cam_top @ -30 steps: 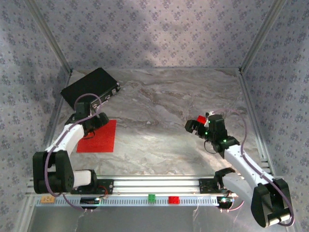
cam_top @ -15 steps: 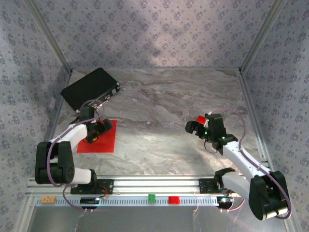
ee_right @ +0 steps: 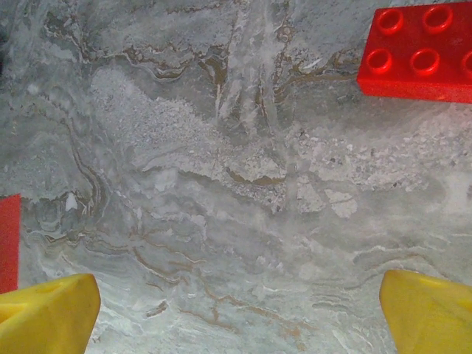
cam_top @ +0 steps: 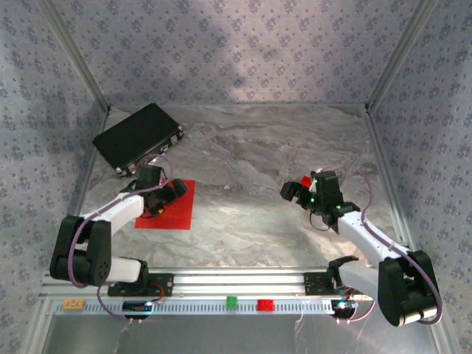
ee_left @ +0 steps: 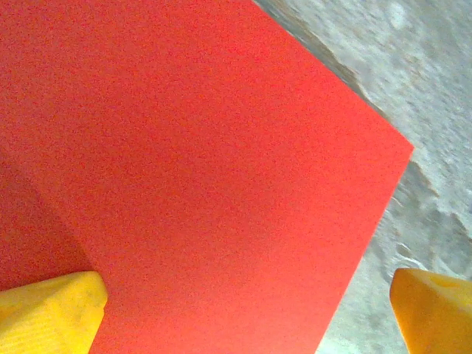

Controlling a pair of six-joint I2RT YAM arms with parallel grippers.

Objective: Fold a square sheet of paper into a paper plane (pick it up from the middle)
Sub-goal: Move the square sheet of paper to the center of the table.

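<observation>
"So where is the square sheet of paper [cam_top: 175,214]?"

"Flat on the marble tabletop [cam_top: 251,162], on the left side, near the black box [cam_top: 138,136]. The left fingers [ee_left: 44,313] are spread wide over its corner, one above red, one above stone, gripping nothing."

"And the right fingers [ee_right: 428,310]?"

"Equally wide and empty, above bare marble well right of the sheet, with a red toy brick [ee_right: 417,51] just beyond them."
</observation>
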